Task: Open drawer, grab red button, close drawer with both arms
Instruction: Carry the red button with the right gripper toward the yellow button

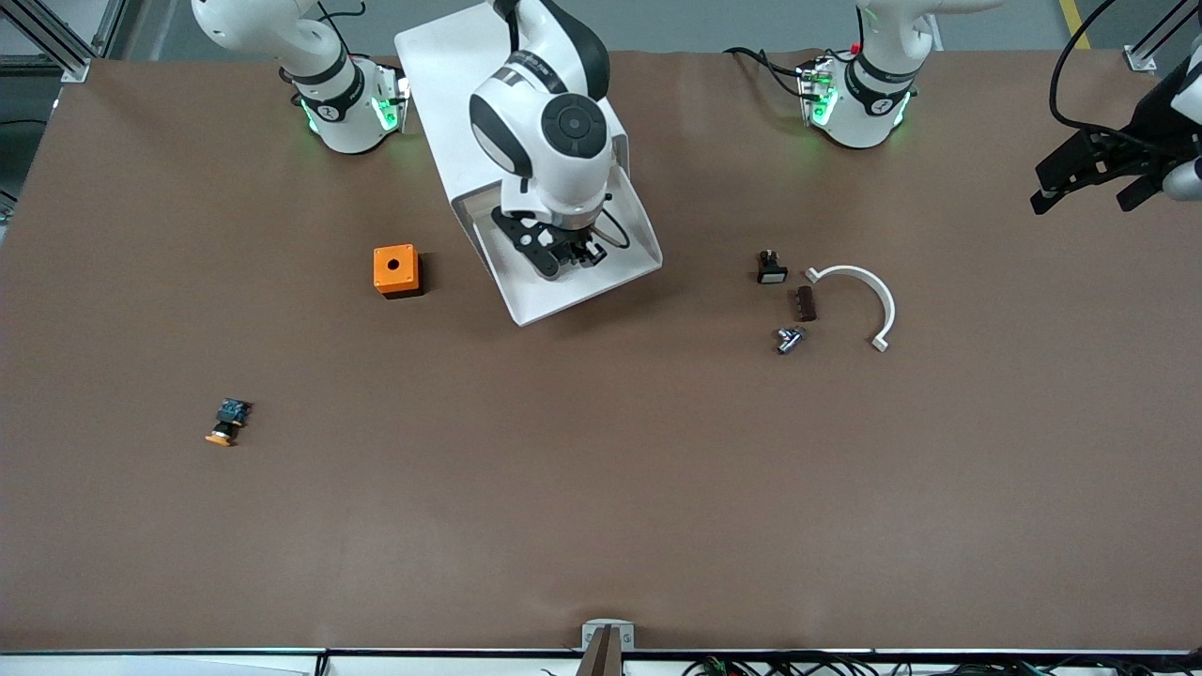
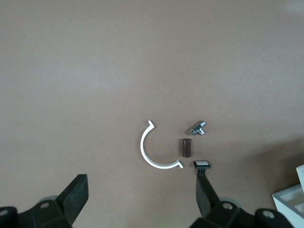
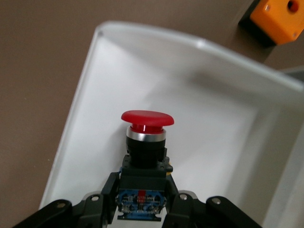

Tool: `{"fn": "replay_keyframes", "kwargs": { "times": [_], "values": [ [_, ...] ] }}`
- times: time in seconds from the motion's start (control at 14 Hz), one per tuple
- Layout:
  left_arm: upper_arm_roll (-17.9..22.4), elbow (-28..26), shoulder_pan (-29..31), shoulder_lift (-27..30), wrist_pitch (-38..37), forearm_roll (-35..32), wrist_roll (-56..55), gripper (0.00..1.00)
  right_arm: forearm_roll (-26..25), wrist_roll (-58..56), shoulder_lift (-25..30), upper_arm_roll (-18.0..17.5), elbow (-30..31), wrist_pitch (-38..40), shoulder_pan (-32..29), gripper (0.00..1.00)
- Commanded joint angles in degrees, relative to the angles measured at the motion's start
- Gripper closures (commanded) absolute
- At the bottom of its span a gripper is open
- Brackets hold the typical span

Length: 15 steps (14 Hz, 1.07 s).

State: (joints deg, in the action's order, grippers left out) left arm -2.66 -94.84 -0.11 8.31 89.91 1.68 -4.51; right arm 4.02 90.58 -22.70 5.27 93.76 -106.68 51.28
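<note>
Front view: orange-capped button (image 1: 223, 423) lies nearest the camera; right claw (image 1: 562, 246) sits down in the pulled-out drawer (image 1: 549, 299); left claw (image 1: 1094, 178) hangs over the surface (image 1: 601, 488), waiting.
Left wrist view: left claw (image 2: 140, 199) spread, over a white clip (image 2: 155, 152).
Right wrist view: right claw (image 3: 141, 202) pinches the red button (image 3: 146, 142) inside the drawer (image 3: 95, 118).

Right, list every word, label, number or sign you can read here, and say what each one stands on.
No text can be read.
button, held by the shut right gripper over the open drawer: red marks on its blue base, too small to read.
Arm bases: dark round marks, too blurred to read.
orange cube: no marking.
</note>
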Motion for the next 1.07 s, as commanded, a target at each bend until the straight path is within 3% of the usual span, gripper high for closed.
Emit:
{"fn": "replay_keyframes", "kwargs": {
  "times": [0.0, 0.64, 0.79, 1.0],
  "values": [
    [-0.07, 6.24, 0.37, -5.31, -2.90, 0.08, -0.32, 0.00, 1.16, -9.94, 0.11, -0.70, -7.35, 9.09, -6.43, 1.00],
    [0.37, 6.68, 0.55, -7.08, -2.81, -0.01, -0.23, 0.00, 1.78, -65.13, 3.18, -0.52, -4.03, 12.47, -32.36, 1.00],
    [0.37, 6.68, 0.46, -7.16, -2.81, -0.01, -0.23, 0.00, 1.26, -74.72, 3.27, -0.43, -2.36, 10.19, -36.76, 1.00],
    [0.20, 5.90, 0.55, -7.87, -3.33, 0.17, -0.85, 0.00, 0.47, -85.89, 4.06, -0.35, 5.00, 0.46, -42.30, 1.00]
  ]
}}
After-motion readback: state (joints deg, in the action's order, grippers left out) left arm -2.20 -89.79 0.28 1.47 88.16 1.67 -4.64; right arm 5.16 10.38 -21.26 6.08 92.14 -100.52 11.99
